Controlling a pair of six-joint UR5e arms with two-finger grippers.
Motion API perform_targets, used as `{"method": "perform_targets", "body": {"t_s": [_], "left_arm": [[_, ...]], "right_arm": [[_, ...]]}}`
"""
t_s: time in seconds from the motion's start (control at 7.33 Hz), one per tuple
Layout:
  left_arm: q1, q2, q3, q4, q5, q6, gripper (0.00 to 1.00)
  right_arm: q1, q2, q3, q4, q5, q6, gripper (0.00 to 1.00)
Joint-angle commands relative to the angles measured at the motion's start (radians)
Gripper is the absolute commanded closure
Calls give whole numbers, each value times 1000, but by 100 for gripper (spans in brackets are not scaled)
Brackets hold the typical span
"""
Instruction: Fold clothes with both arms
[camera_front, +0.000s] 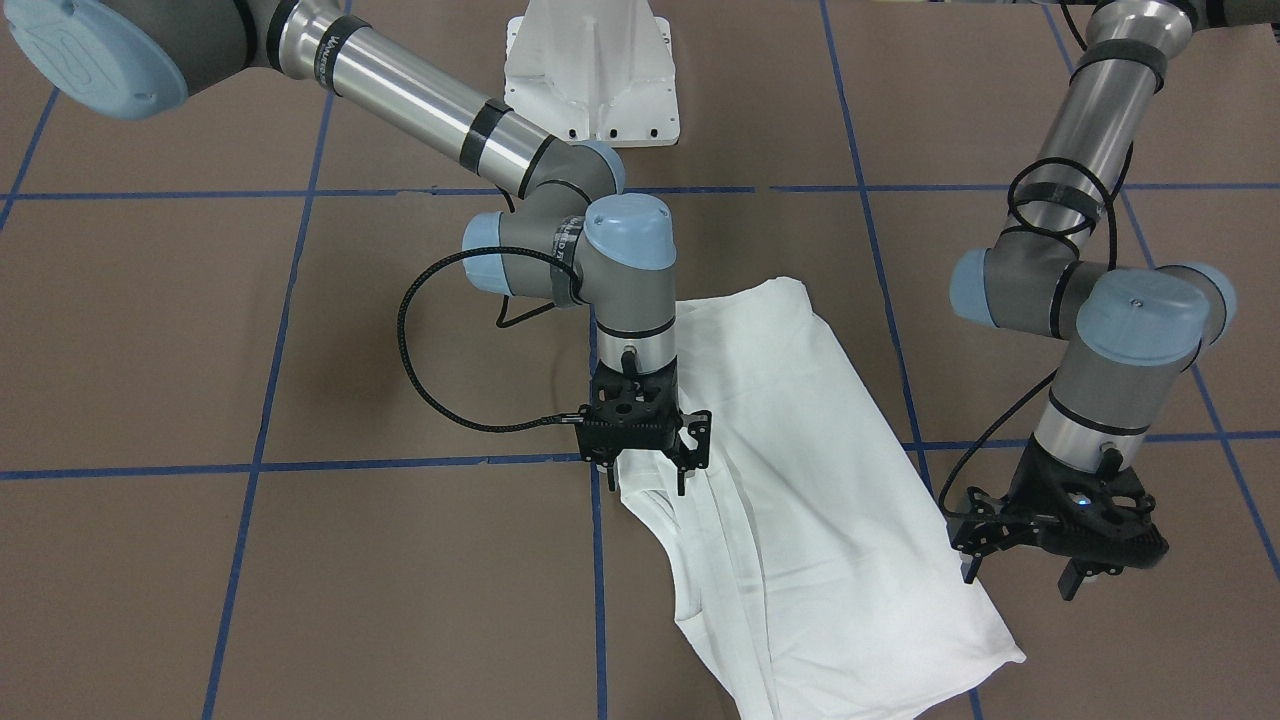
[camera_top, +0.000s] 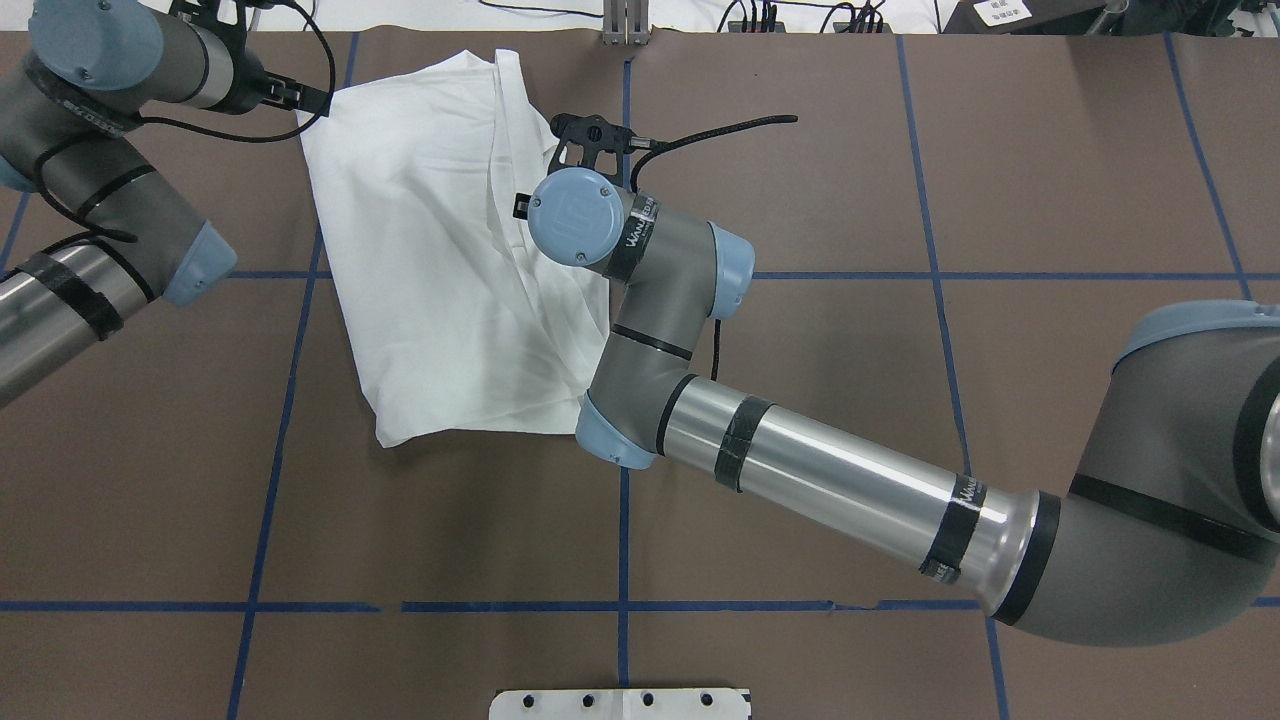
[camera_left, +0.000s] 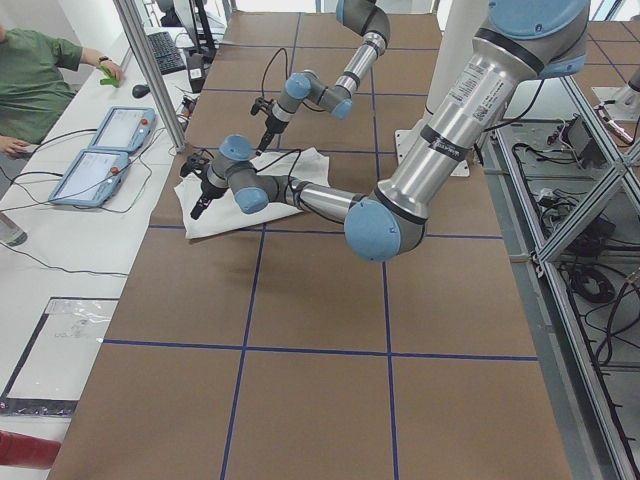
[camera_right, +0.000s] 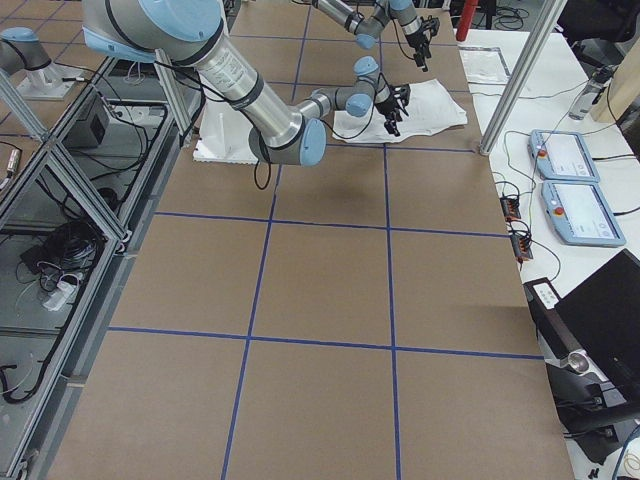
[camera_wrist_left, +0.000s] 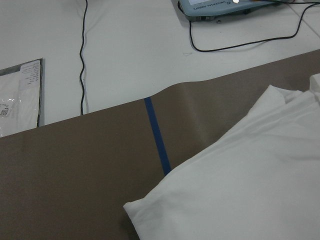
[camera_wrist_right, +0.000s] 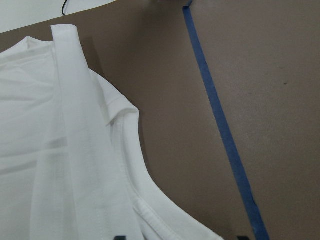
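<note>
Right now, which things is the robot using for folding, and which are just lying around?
For the job: white shirt, left gripper, right gripper.

Just lying about: white metal base, control tablets, black cable.

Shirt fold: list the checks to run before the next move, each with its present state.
1. Right gripper jaws open: ok.
2. Right gripper over the shirt edge: ok.
3. Right gripper touching cloth: cannot tell.
4. Left gripper jaws open, empty: ok.
5. Left gripper over cloth: cannot tell; it hangs right at the shirt's edge.
6. Shirt wholly on the table: ok.
</note>
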Motion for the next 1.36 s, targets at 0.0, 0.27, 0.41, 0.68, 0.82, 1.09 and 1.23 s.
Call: {"method": "perform_targets", "body": {"t_s": [0.0, 0.27, 0.41, 0.68, 0.82, 1.09, 1.23], "left_arm": [[0, 8, -9, 0, 1, 0, 0], [0, 8, -10, 0, 0, -2, 0], [0, 13, -12, 0, 0, 0, 0], [0, 16, -20, 0, 0, -2, 0], [0, 16, -20, 0, 0, -2, 0], [0, 16, -20, 0, 1, -2, 0], [0, 16, -20, 0, 0, -2, 0]], "right_arm": [[-8, 4, -38, 7, -24, -9, 27], [-20, 4, -41, 5, -36, -11, 34], [-22, 1, -41, 2, -39, -11, 41], [-26, -2, -41, -13, -39, -41, 46], [-26, 0, -40, -27, -39, -41, 64], [-23, 13, -28, -83, -34, -46, 100], [-22, 15, 4, -106, -34, -66, 100]]}}
